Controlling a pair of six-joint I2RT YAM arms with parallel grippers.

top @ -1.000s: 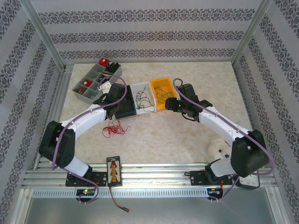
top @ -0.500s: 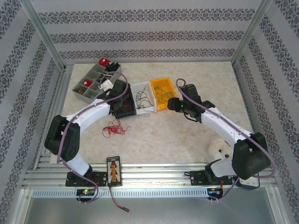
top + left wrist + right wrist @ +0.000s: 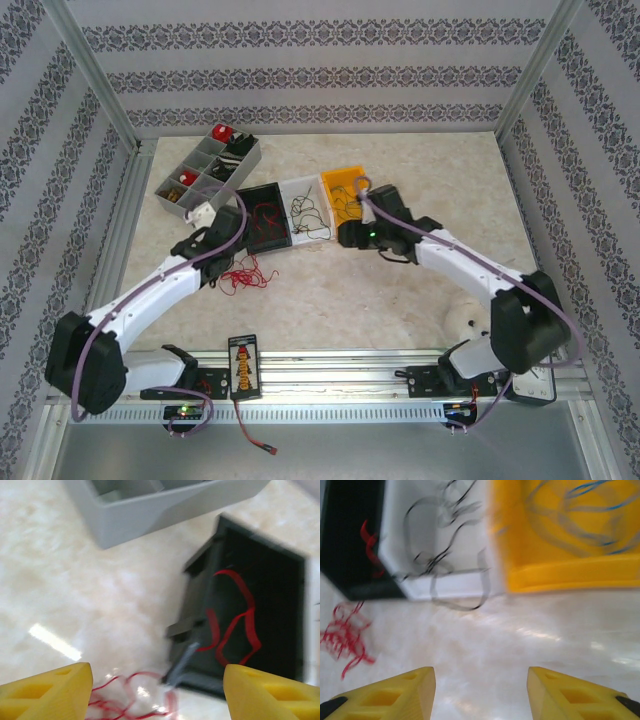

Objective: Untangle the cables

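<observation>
Red cables (image 3: 243, 275) lie tangled on the desk (image 3: 400, 300) just near of the black bin (image 3: 265, 220) — straight ahead of the left fingers (image 3: 50, 690), spread apart and closer than the right fingers (image 3: 385, 695) — also apart, farther right.

**Left arm backs off the bin; right arm edges left**

We see the left claw (image 3: 158, 677), which was closed over the black bin (image 3: 197, 595) a second ago, now spread wide and drawn back toward the bin's near left corner, with its arm swung low and outward. The bin is uncovered, and a red cable (image 3: 248, 607) lies inside. The right claw (image 3: 481, 680) seems to have slid slightly left from the yellow bin (image 3: 570, 575) toward the white bin (image 3: 450, 587), though the blur leaves us unsure how far.
</observation>
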